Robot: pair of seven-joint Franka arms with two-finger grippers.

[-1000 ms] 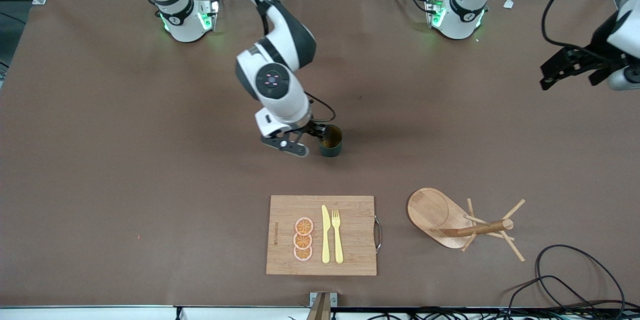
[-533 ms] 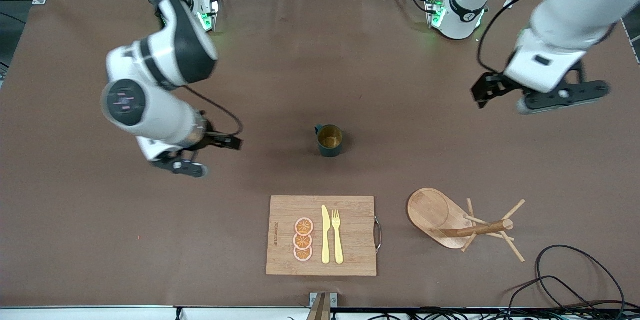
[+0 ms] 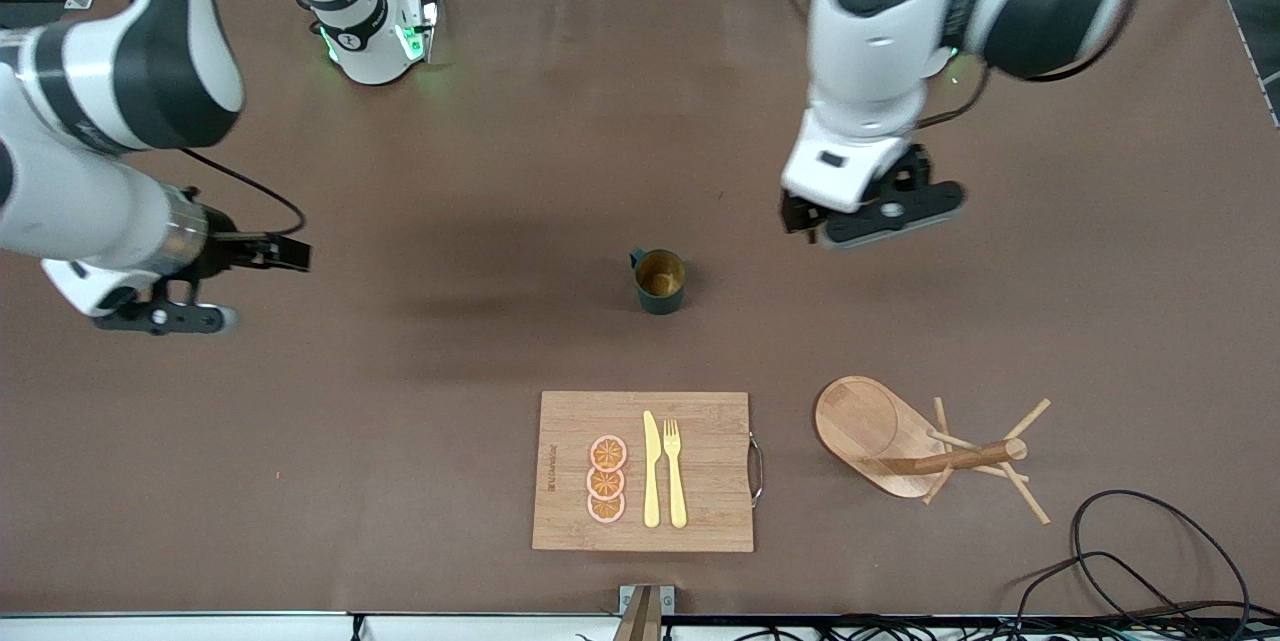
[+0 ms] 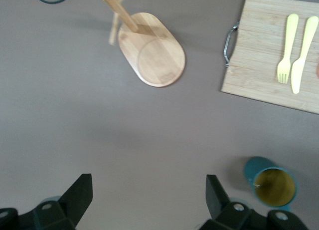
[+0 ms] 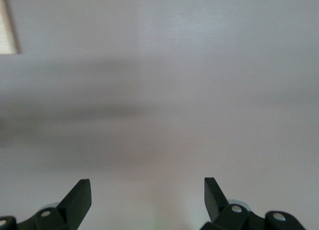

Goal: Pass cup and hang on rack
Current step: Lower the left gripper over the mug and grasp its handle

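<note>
The cup (image 3: 659, 281) stands upright and alone mid-surface, with neither hand-over grasp nor hanging done; the left claw (image 3: 868, 217) hovers empty and wide open near it; the right claw (image 3: 215, 283), also empty and wide open, hangs well apart; the rack (image 3: 925, 446) is bare.

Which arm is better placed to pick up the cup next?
Left. Its open end effector hangs over bare table close beside the cup, which stands upright and free, and the rack lies toward its end. The right end effector, also open, is off toward the right arm's end.
</note>
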